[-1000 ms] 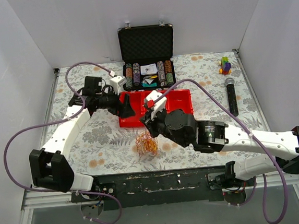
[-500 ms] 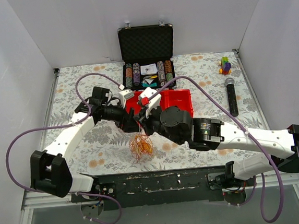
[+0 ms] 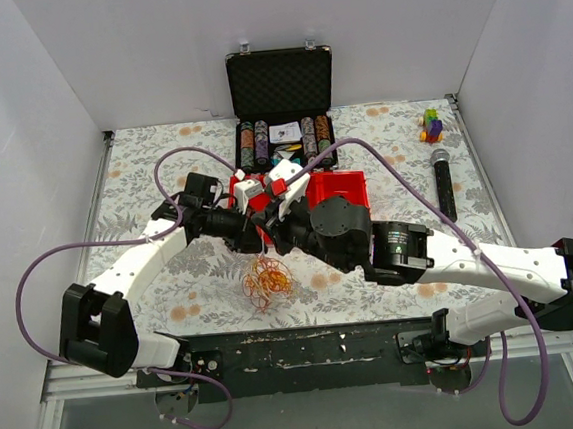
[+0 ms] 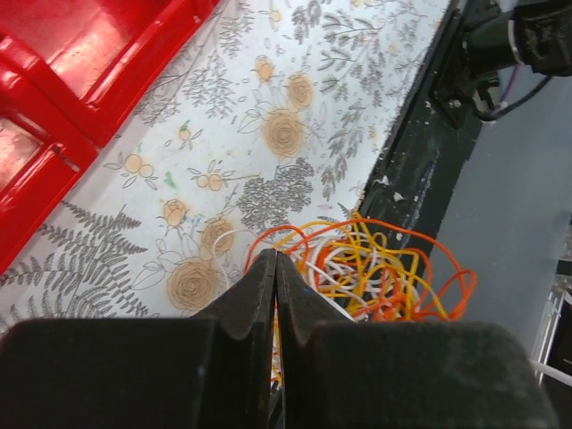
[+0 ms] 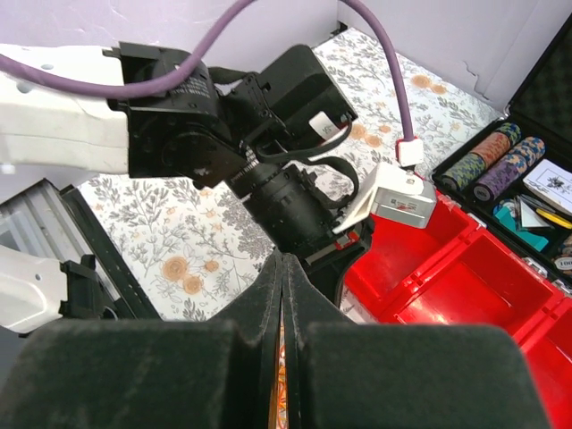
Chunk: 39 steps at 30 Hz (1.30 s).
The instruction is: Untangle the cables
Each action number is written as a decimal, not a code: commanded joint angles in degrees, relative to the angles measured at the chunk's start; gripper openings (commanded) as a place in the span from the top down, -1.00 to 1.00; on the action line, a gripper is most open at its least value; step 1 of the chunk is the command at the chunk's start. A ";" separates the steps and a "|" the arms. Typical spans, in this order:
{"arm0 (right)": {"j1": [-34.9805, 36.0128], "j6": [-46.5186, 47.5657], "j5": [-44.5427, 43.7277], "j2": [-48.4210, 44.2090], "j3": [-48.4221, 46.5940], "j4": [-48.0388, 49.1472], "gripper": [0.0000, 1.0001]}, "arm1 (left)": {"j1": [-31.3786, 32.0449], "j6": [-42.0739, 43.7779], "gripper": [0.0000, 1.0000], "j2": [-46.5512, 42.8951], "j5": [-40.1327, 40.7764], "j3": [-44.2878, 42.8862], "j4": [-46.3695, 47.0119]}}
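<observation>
Here the cables (image 3: pixel 264 279) hang in a loose tangle over the table's (image 3: pixel 138 177) front part, just before the red bin (image 3: pixel 350 191). The left gripper (image 4: pixel 275 261) is pressed together, its tips at the tangle. The right gripper (image 5: pixel 281 264) is likewise together. Which gripper pinches a wire, I cannot tell.

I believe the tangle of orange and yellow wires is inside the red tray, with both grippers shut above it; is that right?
Not quite. The wires are outside the red tray, over the flowered table near its front edge, as the left wrist view shows. The left gripper and right gripper are indeed shut above them.
</observation>
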<state>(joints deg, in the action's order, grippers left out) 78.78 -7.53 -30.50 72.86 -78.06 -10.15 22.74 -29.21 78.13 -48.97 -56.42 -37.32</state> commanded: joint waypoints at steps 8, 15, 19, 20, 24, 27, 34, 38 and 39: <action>0.23 -0.03 -1.22 -3.69 -2.18 1.11 0.97 | -6.65 -0.76 -0.15 -0.16 11.00 -3.24 1.64; 0.23 -0.47 -3.77 -2.02 -2.62 -0.13 0.97 | -12.63 4.41 -0.96 -3.60 3.04 -6.77 -5.37; 0.23 -0.21 -4.39 -0.88 -3.76 -0.74 0.97 | -12.63 12.76 -0.96 -4.21 -10.85 -5.37 -14.25; 0.23 -0.29 -4.48 -0.79 -3.94 -0.75 0.97 | -12.63 15.21 -0.93 -4.39 -13.67 -4.75 -16.27; 0.23 -0.29 -4.65 -0.44 -4.29 -0.57 0.97 | -12.55 20.24 -0.76 -5.88 -19.22 -1.24 -17.17; 0.23 -0.29 -4.65 -0.18 -4.64 -0.31 0.97 | -12.28 22.87 -0.61 -6.85 -22.12 -0.09 -17.43; 0.23 -0.38 -3.43 1.05 -6.57 0.31 0.97 | -9.56 24.30 -0.37 -5.44 -22.75 0.96 -15.34; 0.23 -0.99 -2.46 1.85 -7.98 0.31 0.97 | -7.63 19.65 -0.29 -5.88 -18.28 2.63 -8.05; 0.23 -1.08 -2.20 1.93 -8.16 0.40 0.97 | -6.93 18.33 -0.27 -6.58 -17.05 3.50 -5.77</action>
<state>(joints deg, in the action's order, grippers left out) 78.78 -7.79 -33.30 74.74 -82.76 -13.43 13.87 -7.64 73.65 -68.66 -55.13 -51.03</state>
